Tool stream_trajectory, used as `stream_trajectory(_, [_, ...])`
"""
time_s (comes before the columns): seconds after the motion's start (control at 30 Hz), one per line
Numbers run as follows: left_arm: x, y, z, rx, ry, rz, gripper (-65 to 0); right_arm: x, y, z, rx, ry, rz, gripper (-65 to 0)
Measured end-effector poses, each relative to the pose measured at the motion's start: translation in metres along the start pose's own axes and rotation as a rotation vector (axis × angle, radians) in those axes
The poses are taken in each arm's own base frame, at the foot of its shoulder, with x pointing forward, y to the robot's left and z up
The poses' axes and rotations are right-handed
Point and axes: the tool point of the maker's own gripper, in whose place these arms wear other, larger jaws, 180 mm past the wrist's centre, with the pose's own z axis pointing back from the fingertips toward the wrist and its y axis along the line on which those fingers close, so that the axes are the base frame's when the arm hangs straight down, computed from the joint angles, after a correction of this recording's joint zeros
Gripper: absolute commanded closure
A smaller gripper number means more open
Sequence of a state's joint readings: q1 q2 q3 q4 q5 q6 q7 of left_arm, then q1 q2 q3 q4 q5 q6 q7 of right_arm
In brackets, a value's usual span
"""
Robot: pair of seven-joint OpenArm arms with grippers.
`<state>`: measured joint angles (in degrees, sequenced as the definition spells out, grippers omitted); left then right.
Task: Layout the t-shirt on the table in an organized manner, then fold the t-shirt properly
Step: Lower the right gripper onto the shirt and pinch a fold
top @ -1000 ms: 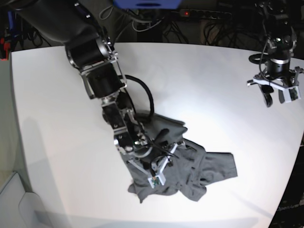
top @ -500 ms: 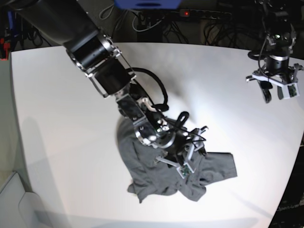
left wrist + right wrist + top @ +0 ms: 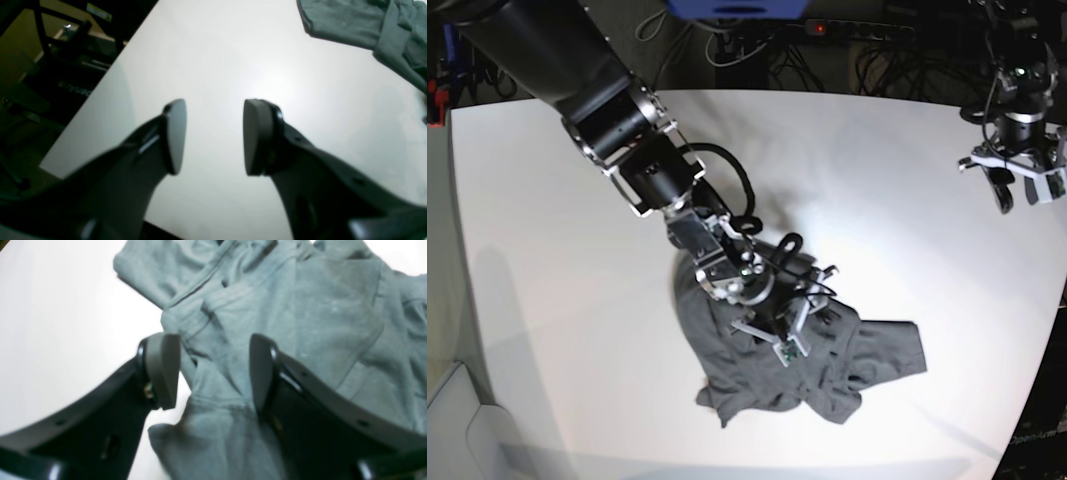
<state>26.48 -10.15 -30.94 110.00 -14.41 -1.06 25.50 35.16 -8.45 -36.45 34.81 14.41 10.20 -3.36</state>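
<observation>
The dark grey t-shirt (image 3: 827,375) lies crumpled on the white table (image 3: 547,250), front of centre. My right gripper (image 3: 812,295) hovers low over its upper part. In the right wrist view the right gripper (image 3: 213,370) is open, with wrinkled folds and a seam of the t-shirt (image 3: 300,306) beneath the gap and bare table (image 3: 50,306) to the left. My left gripper (image 3: 1022,192) hangs open at the table's far right, well away from the cloth. From its wrist camera the left gripper (image 3: 213,133) holds nothing over bare table (image 3: 233,50), and a corner of the t-shirt (image 3: 350,20) shows at top right.
A power strip with a red light (image 3: 817,28) and cables run behind the table's back edge. The table's right edge lies just beyond the left gripper. Dark furniture (image 3: 50,66) stands past that edge. A pale surface (image 3: 447,420) sits below the table's front-left corner.
The right gripper opened and let the cloth go, swung right across the shirt, then drew back a little. The shirt's left side now lies spread out. The left gripper drifted slightly right.
</observation>
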Motion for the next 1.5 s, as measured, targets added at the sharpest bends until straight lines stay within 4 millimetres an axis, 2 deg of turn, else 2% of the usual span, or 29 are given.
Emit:
stream_trajectory(0.23, [0.000,0.000,0.000,-0.001,0.000,0.000,-26.7,-0.018,-0.004,0.000,-0.010,0.044,-0.009,-34.0])
stream_trajectory(0.57, [-0.005,-0.003,0.002,0.000,0.010,0.018,-26.7,-0.016,-0.005,0.000,-0.011,0.040,-0.008,-34.0])
stream_trajectory(0.77, [-0.006,-0.003,0.002,0.000,0.012,0.019,-26.7,-0.041,-0.016,0.000,-0.041,0.041,-0.028,-34.0])
stream_trajectory(0.93, [-0.006,-0.003,0.002,0.000,0.013,0.019,-26.7,-0.044,-0.023,0.000,-0.055,0.032,-0.028,-33.5])
stream_trajectory(1.03, [-0.006,-0.003,0.002,0.000,0.012,0.020,-26.7,-0.044,-0.024,0.000,-0.057,0.030,-0.028,-27.4])
stream_trajectory(1.27, [-0.006,-0.004,0.002,0.000,0.012,0.019,-26.7,-0.047,-0.025,0.001,-0.059,0.044,-0.028,-1.8])
stream_trajectory(1.3, [-0.006,-0.003,0.002,0.000,0.012,0.020,-26.7,-0.047,-0.025,0.001,-0.059,0.043,-0.028,0.0])
stream_trajectory(1.5, [-0.006,-0.003,0.002,0.000,0.012,0.019,-26.7,-0.044,-0.024,0.000,-0.055,0.042,-0.026,0.0])
